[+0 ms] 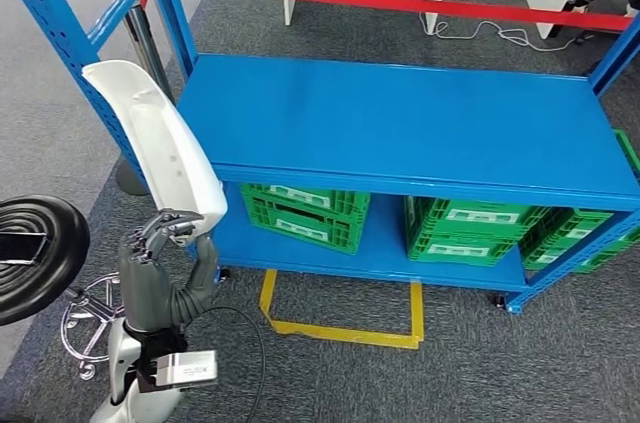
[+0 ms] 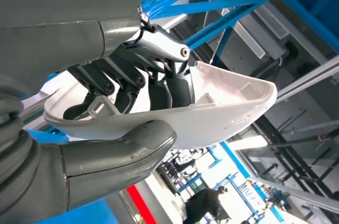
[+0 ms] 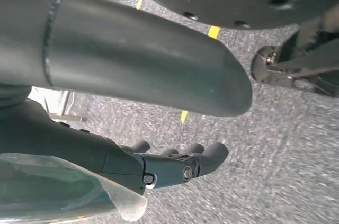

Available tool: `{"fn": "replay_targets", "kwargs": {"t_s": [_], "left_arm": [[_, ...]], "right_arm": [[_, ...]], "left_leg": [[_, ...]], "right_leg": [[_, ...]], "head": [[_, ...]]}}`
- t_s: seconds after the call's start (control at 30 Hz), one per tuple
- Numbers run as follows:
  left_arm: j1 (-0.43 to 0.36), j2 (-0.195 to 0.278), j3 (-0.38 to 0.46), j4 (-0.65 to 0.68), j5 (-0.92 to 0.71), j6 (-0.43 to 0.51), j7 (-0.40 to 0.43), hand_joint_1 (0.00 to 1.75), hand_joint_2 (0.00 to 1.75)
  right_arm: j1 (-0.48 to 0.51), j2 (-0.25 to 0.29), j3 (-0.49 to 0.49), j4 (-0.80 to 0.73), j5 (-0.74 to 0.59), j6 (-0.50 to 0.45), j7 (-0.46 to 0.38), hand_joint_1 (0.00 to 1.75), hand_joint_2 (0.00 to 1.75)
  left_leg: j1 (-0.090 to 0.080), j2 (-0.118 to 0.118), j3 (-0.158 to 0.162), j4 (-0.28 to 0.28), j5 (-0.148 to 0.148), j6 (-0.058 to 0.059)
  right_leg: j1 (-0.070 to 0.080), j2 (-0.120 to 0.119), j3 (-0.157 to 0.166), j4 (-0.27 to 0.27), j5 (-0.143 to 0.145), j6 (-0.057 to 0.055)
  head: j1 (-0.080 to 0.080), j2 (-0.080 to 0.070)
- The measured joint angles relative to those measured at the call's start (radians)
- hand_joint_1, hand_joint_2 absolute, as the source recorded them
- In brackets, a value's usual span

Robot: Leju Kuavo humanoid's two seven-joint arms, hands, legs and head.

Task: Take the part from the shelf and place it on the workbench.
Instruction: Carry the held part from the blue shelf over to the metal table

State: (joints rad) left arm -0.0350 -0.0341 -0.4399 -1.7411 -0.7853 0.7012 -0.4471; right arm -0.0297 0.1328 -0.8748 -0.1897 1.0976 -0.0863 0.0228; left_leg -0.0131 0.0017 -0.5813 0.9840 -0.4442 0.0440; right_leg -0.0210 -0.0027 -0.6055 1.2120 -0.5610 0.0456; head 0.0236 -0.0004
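Left hand [image 1: 167, 233] grips lower end of long white curved plastic part [image 1: 155, 141], held off blue steel shelf [image 1: 407, 128], tilted up-left. Left wrist view: thumb [image 2: 119, 152] under part's rim, fingers [image 2: 176, 83] curled inside its hollow. Right wrist view: right hand [image 3: 176, 166] over grey carpet [image 3: 287, 150], fingers nearly straight, holding nothing. Green plastic crates [image 1: 306, 211] on lower shelf level.

Blue shelf [image 1: 407, 123] stands on grey carpet [image 1: 468, 373]; green crates [image 1: 306, 213] on its lower board.
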Motion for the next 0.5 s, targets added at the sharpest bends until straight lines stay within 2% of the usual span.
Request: {"fn": "replay_targets", "kwargs": {"t_s": [0.03, 0.07, 0.1, 0.13, 0.2, 0.23, 0.27, 0.3, 0.37, 0.4, 0.43, 0.47, 0.5], "left_arm": [[0.000, 0.001, -0.003, 0.000, 0.003, 0.000, 0.002, 1.75, 1.75], [-0.001, 0.002, -0.007, 0.000, 0.010, -0.002, 0.003, 1.75, 1.75], [-0.003, 0.004, -0.011, 0.000, 0.020, -0.004, 0.004, 1.75, 1.75], [-0.005, 0.005, -0.016, 0.001, 0.030, -0.008, 0.004, 1.75, 1.75], [-0.008, 0.008, -0.024, 0.005, 0.048, -0.013, 0.003, 1.75, 1.75], [-0.010, 0.010, -0.027, 0.008, 0.055, -0.013, 0.001, 1.75, 1.75], [-0.011, 0.012, -0.030, 0.010, 0.059, -0.013, -0.001, 1.75, 1.75], [-0.012, 0.014, -0.031, 0.012, 0.063, -0.013, -0.003, 1.75, 1.75], [-0.015, 0.018, -0.034, 0.015, 0.069, -0.012, -0.005, 1.75, 1.75], [-0.016, 0.020, -0.036, 0.016, 0.071, -0.012, -0.006, 1.75, 1.75], [-0.016, 0.021, -0.036, 0.016, 0.072, -0.013, -0.007, 1.75, 1.75], [-0.017, 0.023, -0.037, 0.016, 0.073, -0.013, -0.008, 1.75, 1.75], [-0.017, 0.024, -0.037, 0.016, 0.073, -0.013, -0.008, 1.75, 1.75]], "right_arm": [[-0.001, 0.000, 0.000, 0.000, 0.000, 0.000, 0.000, 0.00, 0.00], [-0.003, 0.000, 0.000, -0.001, 0.000, 0.000, 0.000, 0.00, 0.00], [-0.004, 0.000, 0.000, -0.001, 0.000, 0.002, -0.001, 0.00, 0.00], [-0.005, 0.000, 0.000, -0.001, 0.000, 0.003, -0.001, 0.00, 0.00], [-0.004, 0.003, -0.001, -0.001, 0.000, 0.006, 0.000, 0.00, 0.00], [-0.003, 0.004, -0.001, -0.001, 0.000, 0.006, 0.000, 0.00, 0.00], [-0.002, 0.006, -0.002, -0.001, 0.000, 0.006, 0.001, 0.00, 0.00], [-0.002, 0.007, -0.002, 0.000, 0.000, 0.005, 0.001, 0.00, 0.00], [-0.003, 0.007, -0.004, -0.001, 0.000, 0.002, 0.000, 0.00, 0.00], [-0.003, 0.007, -0.004, -0.001, -0.001, 0.001, 0.000, 0.00, 0.00], [-0.003, 0.007, -0.006, -0.001, -0.002, 0.000, 0.000, 0.00, 0.00], [-0.003, 0.008, -0.007, -0.001, -0.004, -0.002, 0.000, 0.00, 0.00], [-0.002, 0.008, -0.009, -0.001, -0.006, -0.003, 0.001, 0.00, 0.00]], "left_leg": [[-0.002, 0.000, -0.010, 0.006, 0.006, -0.003], [-0.003, 0.000, -0.019, 0.011, 0.011, -0.006], [-0.005, 0.000, -0.025, 0.016, 0.018, -0.010], [-0.006, 0.001, -0.030, 0.020, 0.024, -0.015], [-0.006, 0.001, -0.037, 0.023, 0.033, -0.024], [-0.005, 0.000, -0.041, 0.031, 0.020, -0.031], [-0.002, -0.001, -0.047, 0.053, -0.011, -0.039], [0.002, -0.001, -0.056, 0.093, -0.060, -0.047], [0.011, -0.001, -0.075, 0.215, -0.156, -0.061], [0.015, -0.001, -0.079, 0.268, -0.175, -0.065], [0.018, -0.001, -0.074, 0.296, -0.169, -0.069], [0.021, -0.001, -0.053, 0.288, -0.144, -0.070], [0.023, -0.001, -0.017, 0.242, -0.112, -0.070]], "right_leg": [[0.005, 0.000, 0.053, -0.072, 0.015, -0.007], [0.008, 0.001, 0.104, -0.144, 0.018, -0.012], [0.011, 0.001, 0.139, -0.199, 0.011, -0.016], [0.013, 0.002, 0.155, -0.231, 0.001, -0.018], [0.011, 0.001, 0.147, -0.245, 0.004, -0.026], [0.009, -0.001, 0.138, -0.245, 0.011, -0.032], [0.006, -0.004, 0.130, -0.247, 0.020, -0.040], [0.005, -0.006, 0.121, -0.247, 0.029, -0.046], [0.005, -0.008, 0.103, -0.245, 0.049, -0.052], [0.005, -0.009, 0.091, -0.242, 0.059, -0.051], [0.005, -0.010, 0.078, -0.238, 0.069, -0.050], [0.005, -0.010, 0.062, -0.232, 0.077, -0.047], [0.004, -0.010, 0.048, -0.226, 0.084, -0.044]], "head": [[0.000, 0.000], [0.000, 0.000], [-0.001, 0.000], [-0.001, 0.000], [-0.001, 0.000], [-0.002, 0.000], [-0.003, 0.000], [-0.005, 0.000], [-0.008, 0.000], [-0.008, 0.000], [-0.008, 0.000], [-0.008, 0.000], [-0.008, 0.000]]}}
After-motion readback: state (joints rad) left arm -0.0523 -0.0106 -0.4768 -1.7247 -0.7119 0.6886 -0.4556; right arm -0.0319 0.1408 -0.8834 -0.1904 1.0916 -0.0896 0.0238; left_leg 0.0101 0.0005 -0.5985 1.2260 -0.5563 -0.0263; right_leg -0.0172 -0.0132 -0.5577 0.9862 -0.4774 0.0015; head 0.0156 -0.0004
